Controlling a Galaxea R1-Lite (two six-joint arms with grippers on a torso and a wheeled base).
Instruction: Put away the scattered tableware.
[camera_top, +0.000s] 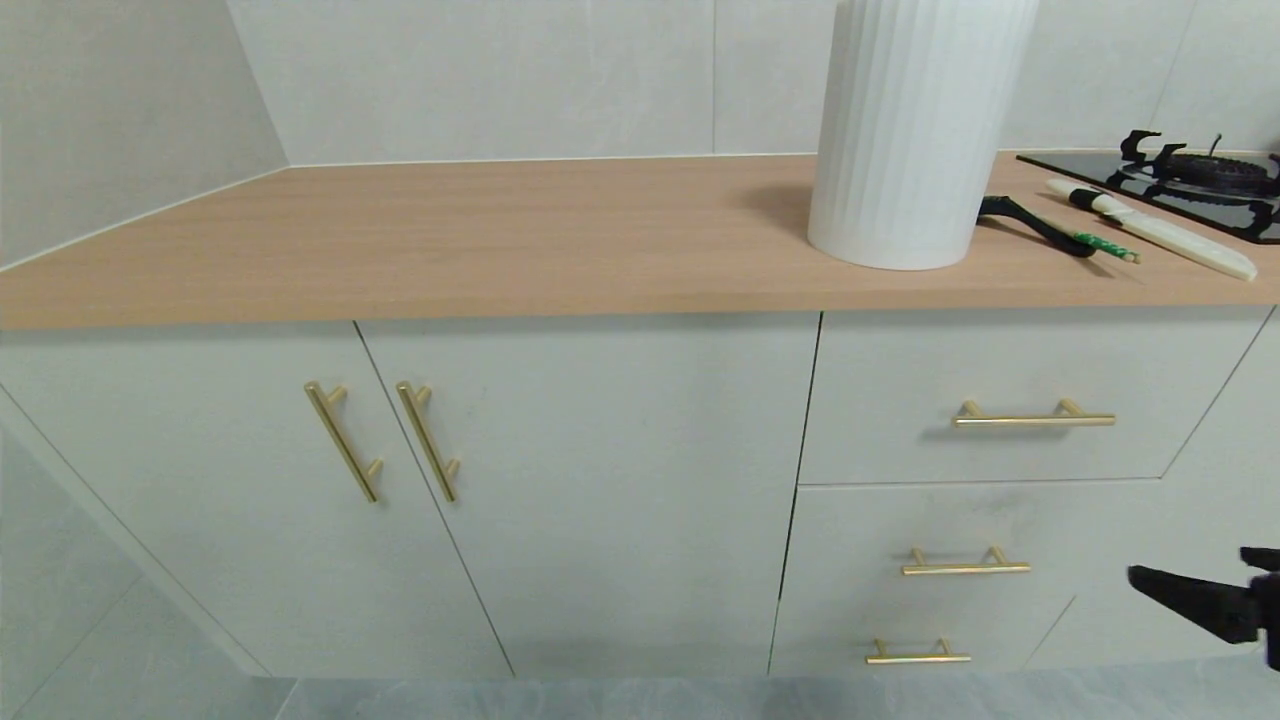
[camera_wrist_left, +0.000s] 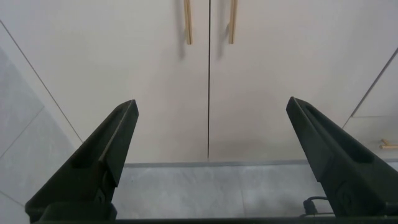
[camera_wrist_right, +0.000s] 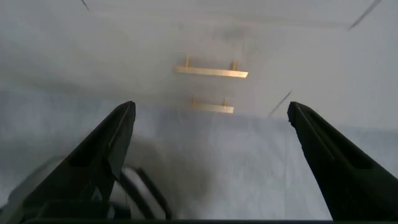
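Approach stage — nothing grasped yet. Left gripper (camera_wrist_left: 210, 118) and right gripper (camera_wrist_right: 210, 118) low before the cabinet fronts (camera_top: 620, 480), jaws wide, empty. Tableware (camera_top: 1160, 231) up on the table (camera_top: 500, 240), beside the white ribbed container (camera_top: 915, 130). Next, probably: keep right arm low, move in toward a drawer handle.

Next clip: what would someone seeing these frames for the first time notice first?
A tall white ribbed container dominates, standing toward the right of the wooden countertop. Just right of it lie scattered utensils, a black-handled tool and a cream-coloured knife, next to the stove. Lower down, the left gripper and right gripper are open and empty in front of the white cabinet fronts with brass handles.
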